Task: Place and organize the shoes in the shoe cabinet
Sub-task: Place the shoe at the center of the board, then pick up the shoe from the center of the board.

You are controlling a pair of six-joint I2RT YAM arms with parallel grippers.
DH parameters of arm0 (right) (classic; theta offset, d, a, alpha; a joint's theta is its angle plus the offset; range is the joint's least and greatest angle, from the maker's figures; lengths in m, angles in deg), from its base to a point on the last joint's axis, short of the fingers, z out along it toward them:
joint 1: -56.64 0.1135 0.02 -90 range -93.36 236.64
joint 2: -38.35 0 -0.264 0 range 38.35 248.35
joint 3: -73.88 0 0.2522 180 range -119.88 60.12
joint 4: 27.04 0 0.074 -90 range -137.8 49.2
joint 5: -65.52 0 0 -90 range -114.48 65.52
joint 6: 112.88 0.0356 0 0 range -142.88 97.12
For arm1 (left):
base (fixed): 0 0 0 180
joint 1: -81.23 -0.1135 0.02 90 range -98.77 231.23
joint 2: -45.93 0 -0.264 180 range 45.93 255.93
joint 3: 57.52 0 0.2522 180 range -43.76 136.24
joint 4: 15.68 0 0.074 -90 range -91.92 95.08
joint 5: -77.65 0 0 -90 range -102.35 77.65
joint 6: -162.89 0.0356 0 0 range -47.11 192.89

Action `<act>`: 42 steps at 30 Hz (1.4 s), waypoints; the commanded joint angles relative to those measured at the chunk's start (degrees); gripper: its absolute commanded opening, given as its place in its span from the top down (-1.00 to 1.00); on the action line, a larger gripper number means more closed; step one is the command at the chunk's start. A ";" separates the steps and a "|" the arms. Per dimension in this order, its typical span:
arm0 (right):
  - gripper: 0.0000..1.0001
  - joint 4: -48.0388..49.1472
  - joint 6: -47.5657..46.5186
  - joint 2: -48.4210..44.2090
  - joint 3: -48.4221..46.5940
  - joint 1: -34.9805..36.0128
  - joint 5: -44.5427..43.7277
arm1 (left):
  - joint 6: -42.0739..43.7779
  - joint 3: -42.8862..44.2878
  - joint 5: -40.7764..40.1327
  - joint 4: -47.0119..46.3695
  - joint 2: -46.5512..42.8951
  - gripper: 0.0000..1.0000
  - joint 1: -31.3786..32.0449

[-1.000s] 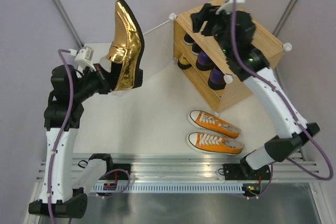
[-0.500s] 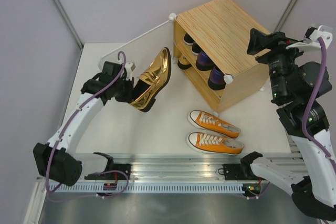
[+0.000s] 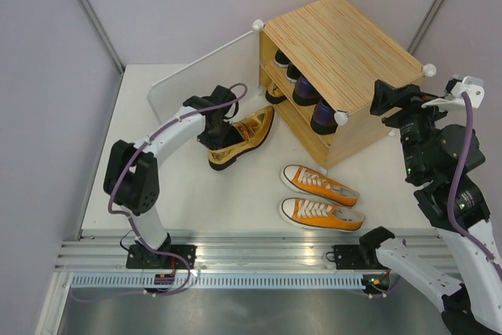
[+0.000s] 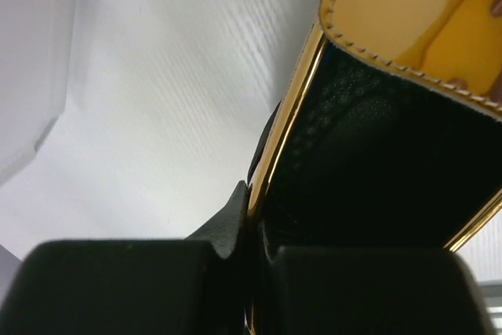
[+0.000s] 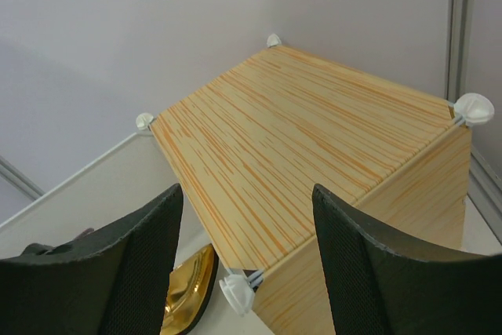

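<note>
1. The left pincer (image 3: 222, 129) is pressed together on the heel-end rim of a gold pump (image 3: 245, 137). In the left wrist view the gilt edge sits clamped between the dark pads (image 4: 118, 280), with the shoe's black lining just beside them.
2. The gold pump is mirror-shiny with a pointed toe and a stitched edge. It is low over the white worktop (image 3: 196, 194), its toe aimed at the open front of the shoe cabinet (image 3: 337, 37). Whether its sole touches the worktop cannot be told.
3. The right pincer (image 3: 384, 100) is spread and holds nothing. It is raised near the cabinet's right corner and looks down on the striped-grain top.
4. Counted:
   - Two gold pumps are in view, one held and one inside the cabinet.
   - Two orange sneakers (image 3: 321, 186) with white laces and white soles lie side by side on the worktop. They are in front of the cabinet, to the right of the held pump.
   - Four white round knobs (image 3: 340, 118) show at the cabinet's corners.
5. The cabinet is a light wooden box. Its white translucent door (image 3: 196, 76) is swung open to the left.
   - Two glossy purple loafers (image 3: 306, 92) stand inside with their toes outward.
   - Dark toes with white trim, the black sneakers (image 3: 281, 59), are toward the back end.
   - Their number, and which level each shoe stands on, cannot be told.
</note>
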 commanded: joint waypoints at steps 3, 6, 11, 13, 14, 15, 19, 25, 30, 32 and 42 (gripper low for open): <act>-0.42 -1.17 -0.56 -3.16 2.36 0.13 -0.89 | 5.30 3.34 -0.31 -9.77 1.39 0.60 -0.01; -0.42 -1.35 -1.35 -4.39 2.89 0.92 -2.12 | 4.77 2.81 0.04 -10.05 2.97 0.11 -0.01; -0.43 -1.70 -4.42 -5.45 3.33 2.85 -4.66 | 3.37 2.81 -1.53 -9.79 4.91 -0.53 -0.01; -0.43 -1.87 -5.30 -5.89 3.07 4.52 -7.03 | 0.57 2.90 -3.46 -8.92 4.21 -0.57 -0.01; -0.43 -1.96 -5.92 -6.06 2.98 4.96 -7.30 | -0.49 3.16 -4.00 -8.21 3.34 -0.60 -0.01; -0.43 -2.05 -6.10 -6.33 2.98 5.23 -8.00 | -1.81 3.86 -4.52 -7.51 2.72 -0.61 -0.01; -0.43 -2.49 -6.10 -7.03 3.24 5.58 -8.89 | -12.44 6.06 -3.57 -2.33 -0.53 -0.62 -1.07; -0.43 -3.54 -5.13 -9.22 4.74 5.67 -8.01 | -24.22 0.18 1.53 -1.53 -6.77 -0.58 -1.07; -0.43 -4.77 -4.43 -12.12 6.40 5.58 -6.87 | -35.80 -8.94 2.15 -5.46 -10.81 -0.52 -1.07; -0.43 -5.04 -4.43 -12.74 6.67 5.58 -6.78 | -39.25 -11.85 2.94 -7.67 -13.09 -0.50 -1.07; -0.43 -6.00 -4.69 -14.94 8.43 5.67 -5.55 | -55.07 -24.68 1.00 -19.18 -21.09 -0.43 -0.98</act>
